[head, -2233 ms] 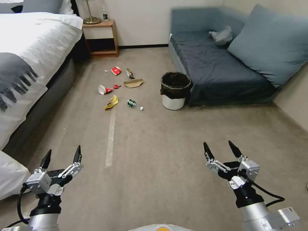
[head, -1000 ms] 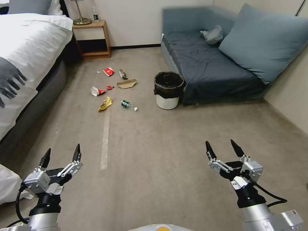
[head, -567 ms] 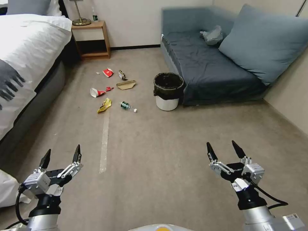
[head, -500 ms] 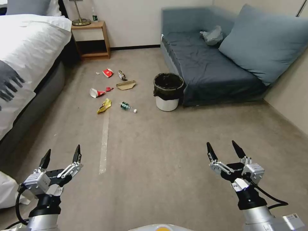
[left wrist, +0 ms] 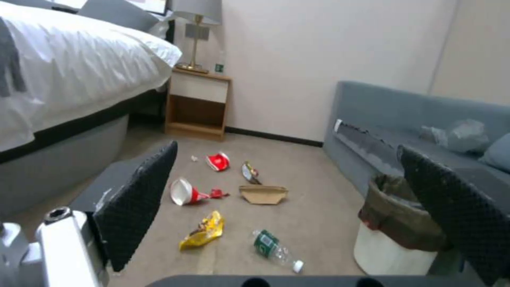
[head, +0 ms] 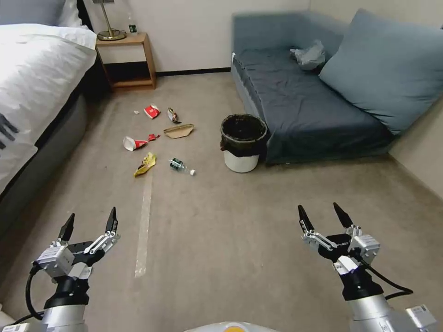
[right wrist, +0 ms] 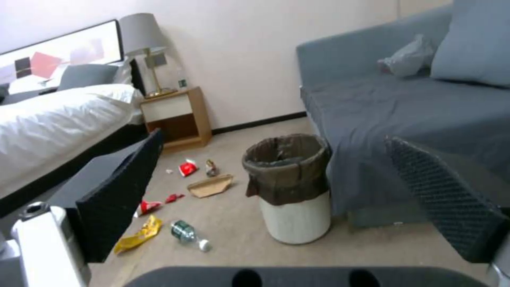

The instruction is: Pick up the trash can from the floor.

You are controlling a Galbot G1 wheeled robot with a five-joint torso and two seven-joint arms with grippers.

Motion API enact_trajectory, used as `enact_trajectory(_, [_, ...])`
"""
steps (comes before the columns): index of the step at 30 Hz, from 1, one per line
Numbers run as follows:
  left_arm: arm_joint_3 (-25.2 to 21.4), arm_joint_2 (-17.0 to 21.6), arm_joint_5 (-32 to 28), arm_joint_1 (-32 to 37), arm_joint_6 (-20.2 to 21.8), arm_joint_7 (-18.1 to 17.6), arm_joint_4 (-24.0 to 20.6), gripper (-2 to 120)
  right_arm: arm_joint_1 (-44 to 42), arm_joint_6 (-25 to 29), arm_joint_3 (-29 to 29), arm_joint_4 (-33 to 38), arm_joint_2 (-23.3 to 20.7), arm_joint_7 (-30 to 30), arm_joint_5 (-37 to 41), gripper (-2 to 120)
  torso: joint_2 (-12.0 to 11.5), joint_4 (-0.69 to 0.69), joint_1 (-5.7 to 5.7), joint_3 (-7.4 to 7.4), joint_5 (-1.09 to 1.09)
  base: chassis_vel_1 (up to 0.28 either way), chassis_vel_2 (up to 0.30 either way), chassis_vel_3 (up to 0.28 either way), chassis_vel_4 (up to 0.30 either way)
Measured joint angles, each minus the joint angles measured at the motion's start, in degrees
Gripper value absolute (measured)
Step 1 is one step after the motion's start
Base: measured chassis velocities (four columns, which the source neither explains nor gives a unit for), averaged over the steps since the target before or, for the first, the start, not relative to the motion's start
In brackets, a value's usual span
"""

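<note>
Beside sofa [head: 295,97], trash can [head: 243,148] upright on floor [head: 230,221], mouth up

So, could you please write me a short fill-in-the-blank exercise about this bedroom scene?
1. The trash can stands on the floor right beside the ____.
2. Its white body carries a ____ liner folded over the rim.
3. The left gripper and right gripper both hover with fingers ____.
4. The plastic bottle lies between the trash can and the ____ wrapper.

Missing words: sofa; black; open; yellow
</note>
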Motion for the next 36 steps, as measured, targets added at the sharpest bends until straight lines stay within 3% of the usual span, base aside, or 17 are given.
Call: enact_trajectory(36, [0.7,0.0,-0.1,-2.5,1.2,0.1,2.5,100,2.2,-1.0,0.8,-2.8,-0.9,-0.2,0.9,100,0.0,-0.01,0.00,0.00,0.00,-0.139,0.133,0.142,-0.138])
